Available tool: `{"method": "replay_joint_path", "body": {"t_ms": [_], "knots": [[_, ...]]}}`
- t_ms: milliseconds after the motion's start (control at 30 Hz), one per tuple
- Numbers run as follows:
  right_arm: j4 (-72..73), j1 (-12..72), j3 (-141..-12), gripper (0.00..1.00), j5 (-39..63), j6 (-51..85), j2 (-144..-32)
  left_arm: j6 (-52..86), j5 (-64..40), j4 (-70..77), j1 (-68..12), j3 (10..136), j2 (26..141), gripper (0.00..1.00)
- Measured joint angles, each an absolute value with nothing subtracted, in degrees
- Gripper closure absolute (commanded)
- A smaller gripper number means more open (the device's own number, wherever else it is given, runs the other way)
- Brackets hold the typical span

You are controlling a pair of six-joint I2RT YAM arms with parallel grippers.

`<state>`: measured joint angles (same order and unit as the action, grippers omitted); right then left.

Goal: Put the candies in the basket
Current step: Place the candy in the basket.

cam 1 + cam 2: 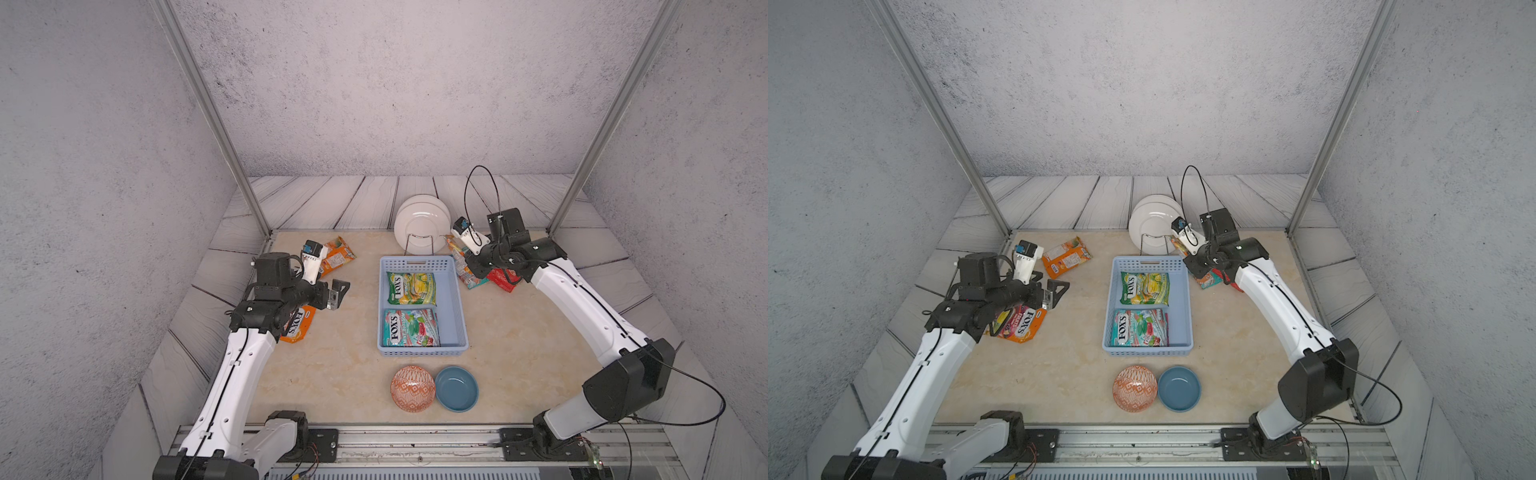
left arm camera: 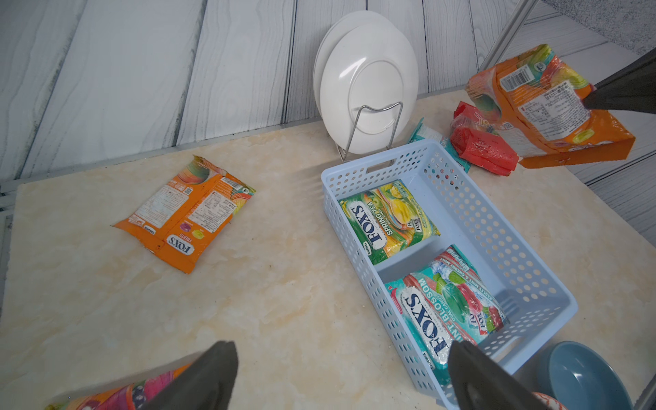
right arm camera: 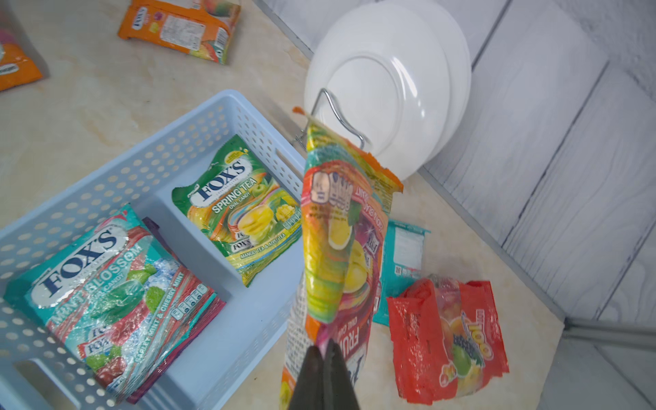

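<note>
The light blue basket (image 1: pixel 451 316) sits mid-table and holds a yellow-green bag (image 1: pixel 411 287) and a teal bag (image 1: pixel 410 328). My right gripper (image 3: pixel 323 346) is shut on the edge of an orange fruit candy bag (image 3: pixel 337 248), which hangs lifted just past the basket's far right corner. Below it on the table lie a red bag (image 3: pixel 447 340) and a teal bag (image 3: pixel 404 255). My left gripper (image 2: pixel 342 349) is open and empty, left of the basket. One orange bag (image 1: pixel 338 257) lies at the far left. Another orange bag (image 1: pixel 297 328) lies partly under the left arm.
White plates in a wire rack (image 1: pixel 422 222) stand right behind the basket, close to the held bag. An orange patterned bowl (image 1: pixel 412 388) and a blue bowl (image 1: pixel 456 388) sit in front of the basket. Walls and metal posts close in both sides.
</note>
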<state>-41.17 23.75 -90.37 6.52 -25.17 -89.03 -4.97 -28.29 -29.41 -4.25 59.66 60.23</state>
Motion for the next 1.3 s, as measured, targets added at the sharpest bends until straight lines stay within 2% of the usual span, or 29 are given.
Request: {"method": "replay_joint_path", "body": {"t_ms": [300,600,900,1300], "knots": [[-38.2,29.3,-91.8,1.0,8.5,-40.0,-95.7,-5.1,-28.0,-29.6,-4.1,59.7,60.2,0.01],[-33.7,34.7,-91.9,1.0,1.1,-48.8,-101.5,-5.1,-27.8,-29.6,-4.1,59.7,60.2,0.01],[-17.8,35.0,-87.4,1.0,-0.2,-56.7,-104.0,-5.2,-27.2,-29.6,-4.1,59.7,60.1,0.01],[-9.8,35.2,-85.0,1.0,2.0,-62.7,-108.9,-5.2,-27.2,-29.6,-4.1,59.7,60.1,0.01]]}}
